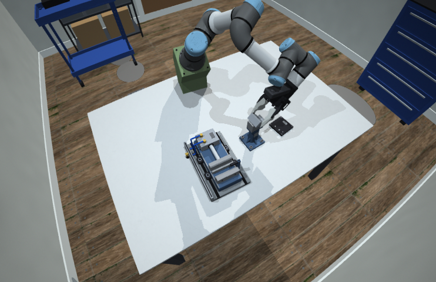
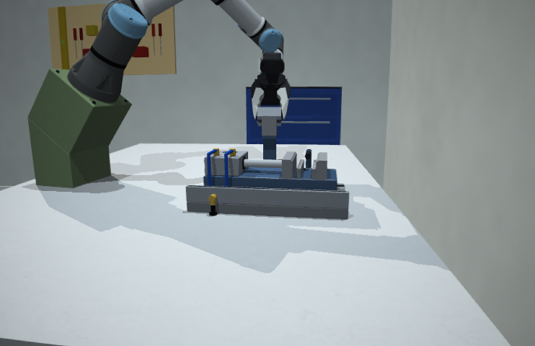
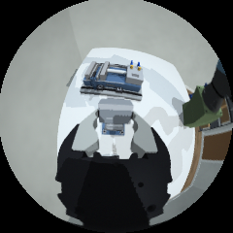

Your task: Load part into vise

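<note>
My gripper (image 1: pixel 258 118) (image 2: pixel 269 116) (image 3: pixel 115 110) is shut on the grey part (image 1: pixel 254 118) (image 2: pixel 269 111) (image 3: pixel 116 108), one jaw at each end. The part is at the top of the V-block (image 1: pixel 253 139) (image 2: pixel 269 145) (image 3: pixel 113 132); I cannot tell whether it touches. I cannot make out its slot. The vise (image 1: pixel 213 156) (image 2: pixel 268 200) (image 3: pixel 116 80) stands open. Its fixed jaw (image 1: pixel 227 174) (image 2: pixel 321 165) is opposite the rod-side jaw (image 1: pixel 220 163) (image 2: pixel 289 164). The work stop (image 1: pixel 234 163) (image 2: pixel 308 154) is at one end of the gap.
The black infeed plate (image 1: pixel 279 128) lies just beyond the V-block and bears no part. The air cylinder (image 1: pixel 208 138) (image 2: pixel 224 163) (image 3: pixel 135 72) with blue hoses is at the vise's end towards the green robot base (image 1: pixel 193 79) (image 2: pixel 68 138) (image 3: pixel 196 111).
</note>
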